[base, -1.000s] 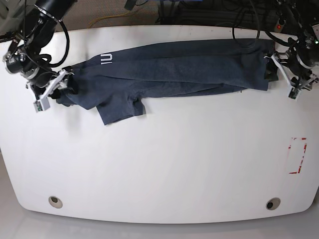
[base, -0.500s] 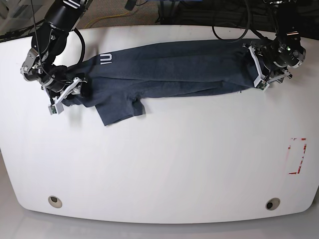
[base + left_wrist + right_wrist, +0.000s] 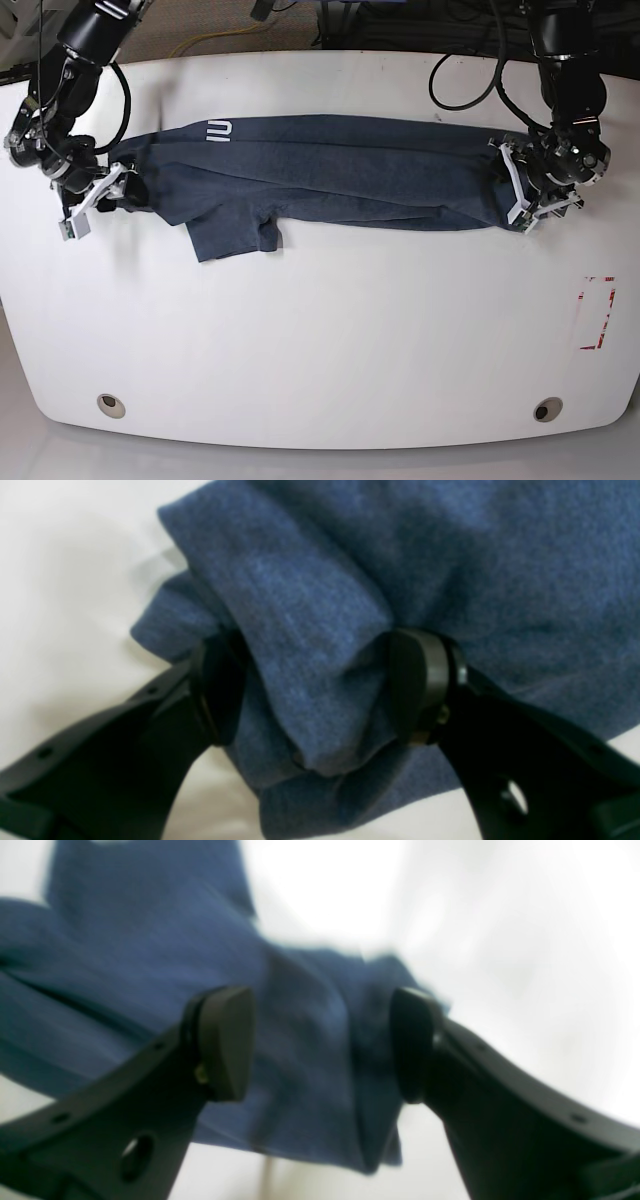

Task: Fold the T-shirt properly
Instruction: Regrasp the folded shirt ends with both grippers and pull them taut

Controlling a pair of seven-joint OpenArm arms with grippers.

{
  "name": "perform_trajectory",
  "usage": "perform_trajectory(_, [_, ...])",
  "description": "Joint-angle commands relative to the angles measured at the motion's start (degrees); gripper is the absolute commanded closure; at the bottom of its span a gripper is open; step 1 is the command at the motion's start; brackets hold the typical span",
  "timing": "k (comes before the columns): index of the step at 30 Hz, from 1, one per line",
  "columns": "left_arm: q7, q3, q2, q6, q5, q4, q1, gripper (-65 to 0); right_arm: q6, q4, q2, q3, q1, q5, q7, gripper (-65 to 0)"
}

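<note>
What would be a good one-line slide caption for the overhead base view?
Two robot arms reach over a navy T-shirt lying lengthwise across a white table, one pincer at each end.

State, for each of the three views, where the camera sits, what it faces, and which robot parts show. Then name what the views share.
Base: high above the white table, looking down; both arms show at the T-shirt ends.
Left wrist: behind the left gripper, its pads bunching a thick fold of cloth.
Right wrist: behind the right gripper, jaws apart over blurred cloth.
Shared: all three show the T-shirt and table.
</note>
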Motion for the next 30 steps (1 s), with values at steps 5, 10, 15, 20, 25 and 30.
perform_trajectory(5, [0.76,1.63,-0.3,-0.08,0.34,1.32,-0.05,-40.7,0.08,-6.29,0.86,-3.72,10.9,1.76,-4.02,-41.4])
perform_trajectory(10, [0.76,1.55,-0.21,-0.08,0.34,1.32,0.13,-40.6,0.08,-17.54,1.48,-11.02,17.23,1.76,-1.03,-41.7])
perform_trajectory(15, [0.76,1.46,-0.3,-0.08,0.34,1.32,1.36,-40.4,0.08,-27.56,2.71,-20.86,21.36,1.76,5.3,-41.7])
perform_trajectory(20, [0.76,1.46,-0.3,-0.08,0.34,1.41,1.53,-40.4,0.08,-30.55,2.88,-27.9,21.36,1.68,11.98,-41.7])
perform_trajectory(25, [0.76,1.46,-0.21,-0.08,0.34,1.41,1.53,-40.4,0.08,-34.42,3.76,-32.2,21.1,1.68,17.61,-41.7])
perform_trajectory(30, [0.76,1.46,-0.12,-0.08,0.34,1.41,1.53,-40.4,0.08,-35.47,4.2,-33.26,19.51,1.59,21.74,-41.1])
